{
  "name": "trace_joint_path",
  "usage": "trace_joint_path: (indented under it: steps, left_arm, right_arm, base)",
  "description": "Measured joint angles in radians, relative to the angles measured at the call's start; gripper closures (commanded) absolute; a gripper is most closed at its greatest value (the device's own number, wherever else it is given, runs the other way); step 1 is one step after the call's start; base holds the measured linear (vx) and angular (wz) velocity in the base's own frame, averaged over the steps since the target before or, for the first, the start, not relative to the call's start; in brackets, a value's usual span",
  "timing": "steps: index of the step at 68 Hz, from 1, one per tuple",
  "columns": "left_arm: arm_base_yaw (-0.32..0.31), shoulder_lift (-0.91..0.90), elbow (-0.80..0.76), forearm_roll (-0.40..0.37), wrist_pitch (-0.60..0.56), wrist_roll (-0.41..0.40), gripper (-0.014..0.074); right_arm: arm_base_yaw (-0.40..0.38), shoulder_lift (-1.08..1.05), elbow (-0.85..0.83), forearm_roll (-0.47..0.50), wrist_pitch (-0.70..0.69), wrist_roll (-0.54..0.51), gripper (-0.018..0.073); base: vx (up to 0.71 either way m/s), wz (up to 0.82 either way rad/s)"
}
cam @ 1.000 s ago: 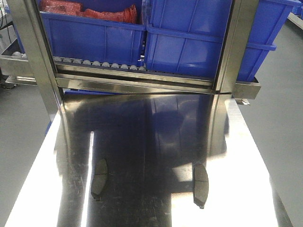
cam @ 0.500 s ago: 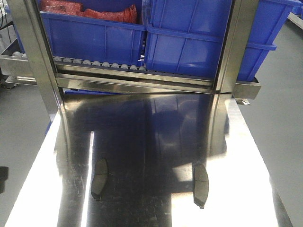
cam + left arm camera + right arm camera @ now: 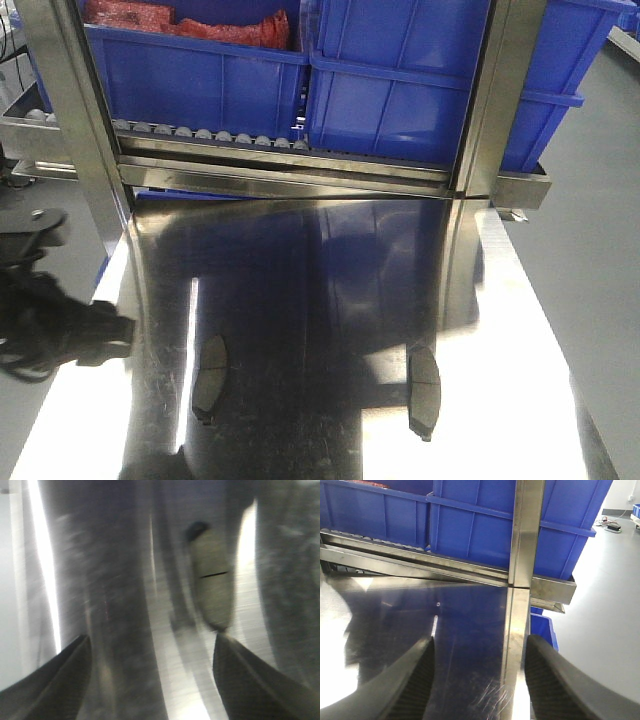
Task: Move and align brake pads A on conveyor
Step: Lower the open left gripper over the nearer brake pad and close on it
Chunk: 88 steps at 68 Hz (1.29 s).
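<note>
The left arm (image 3: 50,320) hangs blurred at the bench (image 3: 330,280) edge, left fingers (image 3: 55,680) wide before a brake pad (image 3: 212,580); the right fingers (image 3: 555,690), also wide, show only in their wrist view.

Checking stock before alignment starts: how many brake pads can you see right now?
2. The left brake pad and the right brake pad both lie on the steel tabletop, toward its near end. Others may be outside the views.

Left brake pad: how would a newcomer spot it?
Find the shiny steel tabletop below the blue bins. Two dark oblong pads lie toward its near end. The left brake pad sits just right of a thin bright glare line; the right brake pad lies across the table.
</note>
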Motion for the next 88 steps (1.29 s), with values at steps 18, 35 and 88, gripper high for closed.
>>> trace_joint_path:
  steps: [18,35,88]
  left_arm:
    - [-0.191,0.216,-0.140,0.110,0.001,-0.125,0.0094]
    - [-0.257,0.376,-0.225,0.217,-0.002,-0.315,0.0094]
    - [-0.257,0.548,-0.281,0.202,-0.008,-0.451,0.0094]
  right_arm:
    - [0.000,0.000,0.000,0.000,0.000,0.000,0.0162]
    - [0.000,0.000,0.000,0.000,0.000,0.000,0.0162]
    - [0.000,0.000,0.000,0.000,0.000,0.000,0.0162]
  base:
    - [0.00,0.00]
    - [0.00,0.00]
    - [0.00,0.00]
